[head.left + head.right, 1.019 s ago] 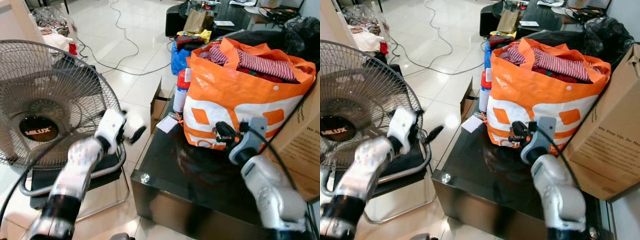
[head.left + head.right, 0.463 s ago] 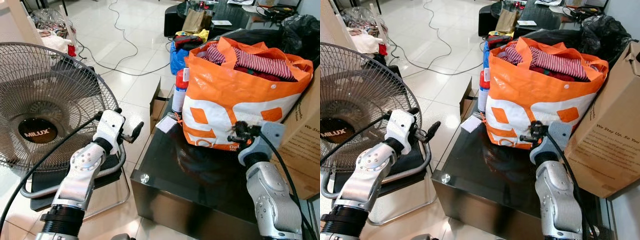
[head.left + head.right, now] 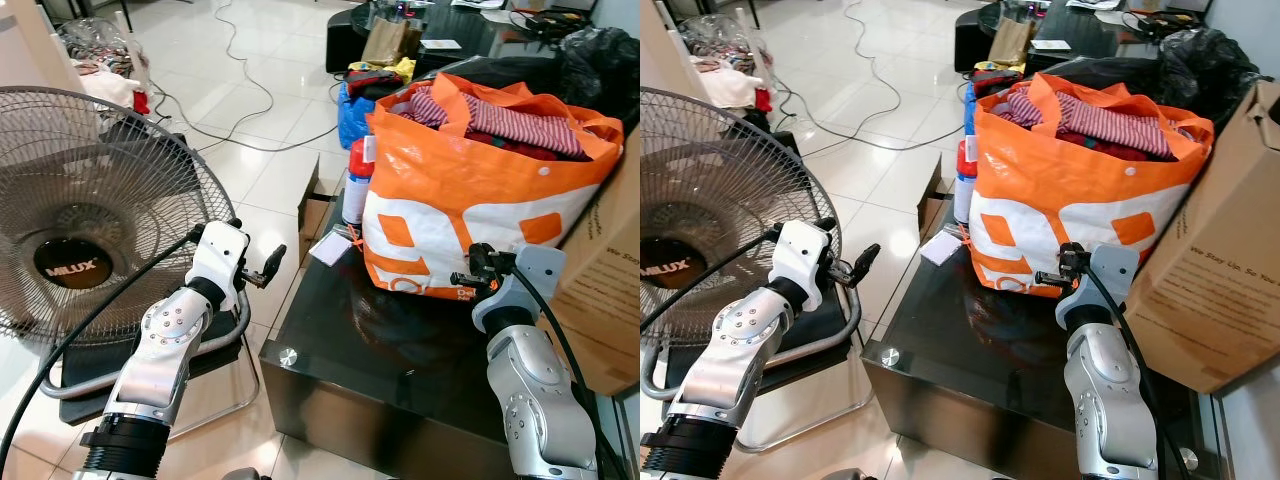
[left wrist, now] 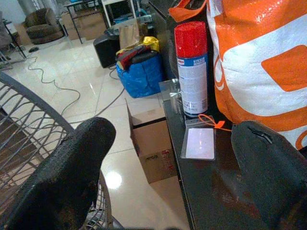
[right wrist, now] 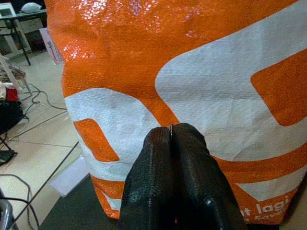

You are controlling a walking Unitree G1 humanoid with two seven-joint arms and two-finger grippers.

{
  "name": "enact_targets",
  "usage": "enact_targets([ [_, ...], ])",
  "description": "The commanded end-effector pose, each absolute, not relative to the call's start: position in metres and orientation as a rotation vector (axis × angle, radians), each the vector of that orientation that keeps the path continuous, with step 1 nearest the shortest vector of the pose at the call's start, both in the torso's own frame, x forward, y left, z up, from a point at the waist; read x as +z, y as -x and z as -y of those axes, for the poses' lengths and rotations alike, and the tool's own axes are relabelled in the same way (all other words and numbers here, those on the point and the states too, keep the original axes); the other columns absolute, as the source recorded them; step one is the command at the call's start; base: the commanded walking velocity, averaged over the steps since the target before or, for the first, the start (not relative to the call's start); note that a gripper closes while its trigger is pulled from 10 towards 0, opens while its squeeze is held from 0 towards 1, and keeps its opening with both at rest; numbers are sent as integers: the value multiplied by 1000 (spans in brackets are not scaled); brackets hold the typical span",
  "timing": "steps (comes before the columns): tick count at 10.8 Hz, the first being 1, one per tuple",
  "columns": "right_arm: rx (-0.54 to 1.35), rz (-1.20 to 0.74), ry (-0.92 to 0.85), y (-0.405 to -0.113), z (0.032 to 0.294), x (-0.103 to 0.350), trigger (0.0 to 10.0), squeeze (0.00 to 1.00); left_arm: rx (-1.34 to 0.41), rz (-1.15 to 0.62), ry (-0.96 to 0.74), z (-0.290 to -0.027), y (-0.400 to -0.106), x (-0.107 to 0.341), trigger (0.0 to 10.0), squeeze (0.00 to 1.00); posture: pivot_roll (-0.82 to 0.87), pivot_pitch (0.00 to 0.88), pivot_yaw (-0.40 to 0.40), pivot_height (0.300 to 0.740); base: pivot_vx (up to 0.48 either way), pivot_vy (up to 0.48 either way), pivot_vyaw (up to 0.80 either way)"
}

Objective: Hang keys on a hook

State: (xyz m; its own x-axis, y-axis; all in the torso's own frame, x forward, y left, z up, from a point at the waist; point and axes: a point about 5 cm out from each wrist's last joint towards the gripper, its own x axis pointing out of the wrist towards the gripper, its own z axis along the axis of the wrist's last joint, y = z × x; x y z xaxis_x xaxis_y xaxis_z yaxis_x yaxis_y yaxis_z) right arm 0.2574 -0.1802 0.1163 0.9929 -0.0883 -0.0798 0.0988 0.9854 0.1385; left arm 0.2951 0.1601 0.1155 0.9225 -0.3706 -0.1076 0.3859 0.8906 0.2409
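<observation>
My left gripper (image 3: 262, 270) is held out over the floor between the fan and the black table, open; the left wrist view shows its fingers (image 4: 72, 167) spread wide with nothing between them. Past them a clear card sleeve with an orange tie (image 4: 199, 143) lies on the table's far left corner (image 3: 330, 248), beside a red-capped spray can (image 4: 193, 69). My right gripper (image 3: 470, 272) hovers over the table right in front of the orange bag (image 3: 470, 190). Its fingertips (image 5: 171, 132) are pressed together, shut, with nothing seen held.
A large standing fan (image 3: 80, 220) is close on my left. The glossy black table (image 3: 390, 350) carries the bag, full of clothes, and a big cardboard box (image 3: 1210, 290) at the right. A small carton (image 3: 318, 205) and cables lie on the tiled floor.
The left arm was blurred in motion a second ago and now holds still. The right gripper has shifted right, closer to the orange bag.
</observation>
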Motion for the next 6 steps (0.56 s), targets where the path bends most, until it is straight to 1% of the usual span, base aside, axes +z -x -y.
enact_targets([
  [1,-100,-75,-135,-258,181,116,10000,0,-396,-54,-263,-157,-295,118,10000,125,-53,0,8,740,0,0,0],
  [6,-97,-84,-114,-258,180,115,10000,0,-392,-60,-260,-156,-295,117,10000,129,-55,0,3,740,0,0,0],
])
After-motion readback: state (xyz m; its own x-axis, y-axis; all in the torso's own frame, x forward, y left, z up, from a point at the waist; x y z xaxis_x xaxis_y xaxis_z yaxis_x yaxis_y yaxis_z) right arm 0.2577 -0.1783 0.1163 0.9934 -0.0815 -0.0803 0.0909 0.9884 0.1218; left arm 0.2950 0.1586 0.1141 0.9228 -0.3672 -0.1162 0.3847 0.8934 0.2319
